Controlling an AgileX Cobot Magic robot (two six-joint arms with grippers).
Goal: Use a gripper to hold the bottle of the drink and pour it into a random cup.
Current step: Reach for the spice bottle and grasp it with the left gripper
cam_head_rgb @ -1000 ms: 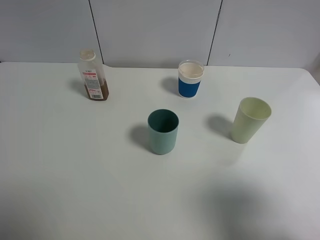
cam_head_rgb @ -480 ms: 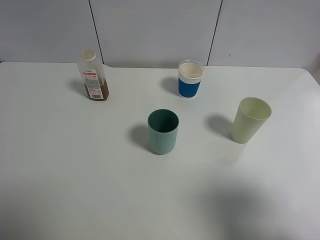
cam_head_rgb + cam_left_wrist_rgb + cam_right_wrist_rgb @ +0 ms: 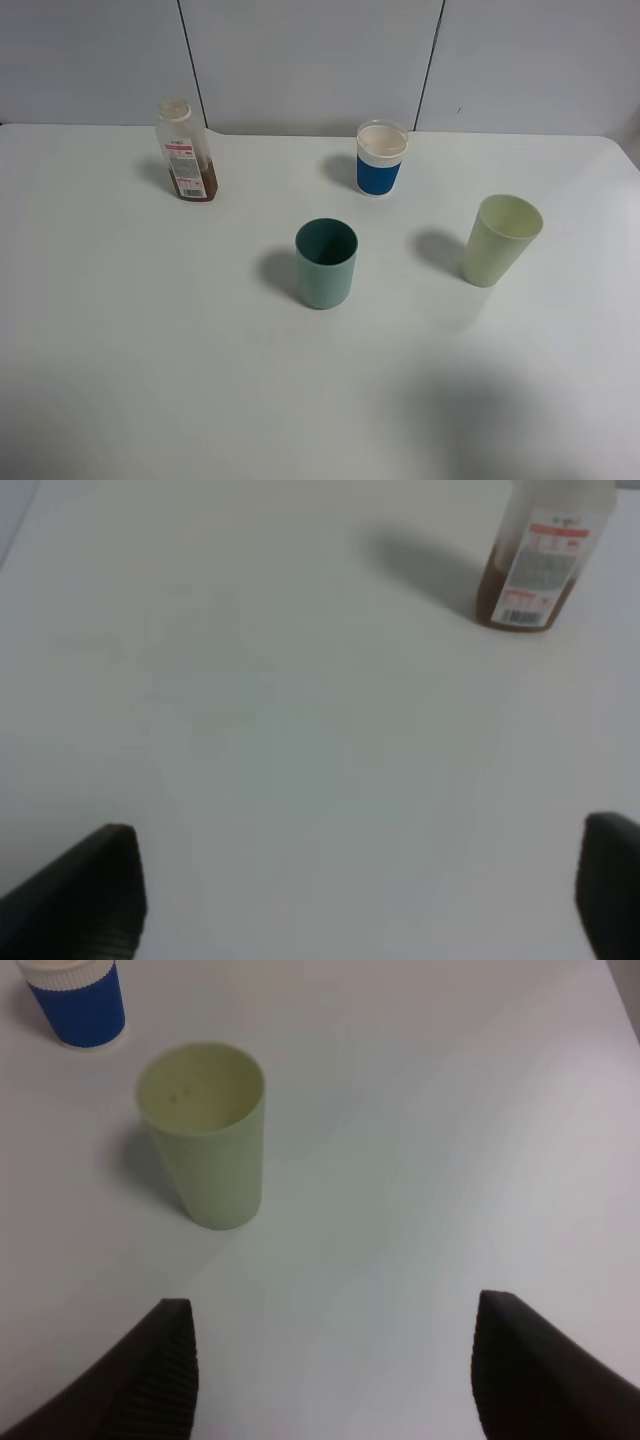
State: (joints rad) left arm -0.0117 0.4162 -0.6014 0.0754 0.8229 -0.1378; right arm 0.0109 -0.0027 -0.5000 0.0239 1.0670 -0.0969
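The bottle (image 3: 184, 150) stands upright at the table's far left, with the dark brown drink (image 3: 198, 186) filling only its lowest part. The teal cup (image 3: 326, 263) stands upright near the middle of the table and nothing shows inside it. No arm appears in the exterior high view. In the left wrist view my left gripper (image 3: 360, 900) is open, its black fingers (image 3: 85, 890) spread wide over bare table, and the bottle (image 3: 535, 565) stands well ahead of them. My right gripper (image 3: 335, 1370) is open too, holding nothing.
A white cup with a blue band (image 3: 381, 158) stands at the back centre. A pale yellow-green cup (image 3: 498, 240) stands at the right; in the right wrist view that pale cup (image 3: 207, 1135) is ahead of the open fingers. The white table (image 3: 150, 350) meets a grey wall behind.
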